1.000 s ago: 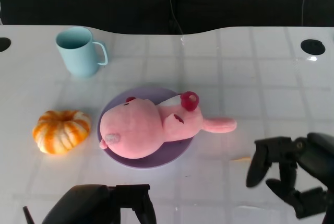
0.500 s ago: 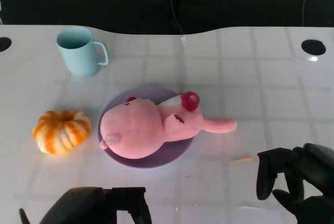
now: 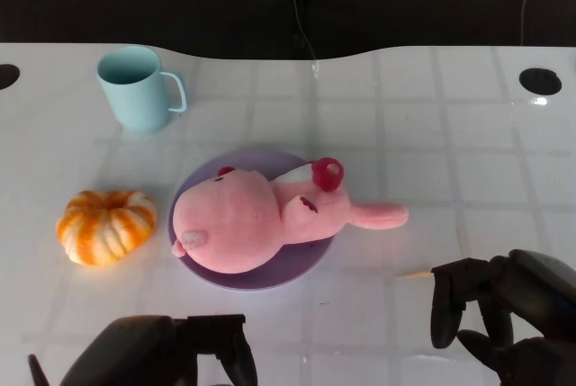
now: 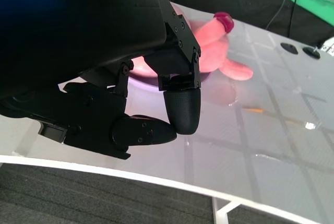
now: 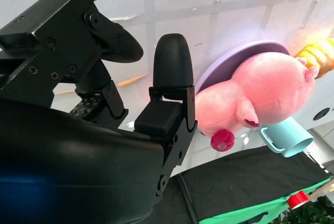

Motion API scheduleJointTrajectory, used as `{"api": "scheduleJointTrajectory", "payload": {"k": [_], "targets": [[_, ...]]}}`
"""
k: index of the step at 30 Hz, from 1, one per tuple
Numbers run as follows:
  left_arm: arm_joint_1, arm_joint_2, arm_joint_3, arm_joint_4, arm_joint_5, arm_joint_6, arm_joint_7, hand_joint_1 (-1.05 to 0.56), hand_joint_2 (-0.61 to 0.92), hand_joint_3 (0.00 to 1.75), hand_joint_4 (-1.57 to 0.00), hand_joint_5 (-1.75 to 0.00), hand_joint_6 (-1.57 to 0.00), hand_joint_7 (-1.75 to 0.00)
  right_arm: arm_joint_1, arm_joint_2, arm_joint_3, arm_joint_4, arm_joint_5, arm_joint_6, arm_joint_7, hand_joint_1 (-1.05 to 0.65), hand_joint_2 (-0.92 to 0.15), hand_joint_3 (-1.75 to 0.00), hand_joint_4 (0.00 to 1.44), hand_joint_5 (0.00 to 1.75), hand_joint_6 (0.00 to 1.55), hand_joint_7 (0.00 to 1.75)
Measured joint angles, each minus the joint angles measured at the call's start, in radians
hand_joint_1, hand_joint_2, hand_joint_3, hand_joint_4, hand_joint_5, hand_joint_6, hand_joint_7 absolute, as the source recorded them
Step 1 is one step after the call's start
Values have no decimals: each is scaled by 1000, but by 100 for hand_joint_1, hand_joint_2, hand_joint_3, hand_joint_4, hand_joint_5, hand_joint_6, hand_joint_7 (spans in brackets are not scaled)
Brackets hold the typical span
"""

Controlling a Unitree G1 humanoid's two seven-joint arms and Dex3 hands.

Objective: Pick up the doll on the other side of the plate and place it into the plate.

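The pink plush doll (image 3: 261,215) lay on its side across the purple plate (image 3: 306,255) near the middle of the white table (image 3: 432,125), its round body covering most of the plate while one long ear reached past the rim toward the robot's right and rested on the tabletop. A dark red knob on the doll's head pointed toward the far edge of the table. The right hand (image 3: 504,318) hung near the table's near edge, well apart from the doll and the plate, its fingers (image 3: 445,305) nearly closed and holding nothing; the right wrist view showed the same, with one fingertip (image 5: 172,59) raised clear of the others and the doll (image 5: 261,96) beyond it on the plate (image 5: 224,59). The left hand (image 3: 166,354) sat low at the near edge, in front of the plate, and in the left wrist view its fingers (image 4: 180,106) were curled in toward each other with nothing between them. An orange-and-white pumpkin (image 3: 105,226) rested just beside the plate on the robot's left, not touching it. A light blue mug (image 3: 137,87) stood upright farther back on the same side, its handle turned toward the right. A small thin orange sliver (image 3: 416,273) lay on the table between the doll's ear and the right hand.
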Motion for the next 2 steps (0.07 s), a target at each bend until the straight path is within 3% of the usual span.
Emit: {"api": "scheduleJointTrajectory", "payload": {"k": [2], "targets": [[-3, 0, 6, 1, -10, 0, 0, -27, 91, 37, -66, -158, -67, -124, -6, 0, 4, 0, -4, 9, 0, -4, -39, -119, 83, 174, 80, 134]]}}
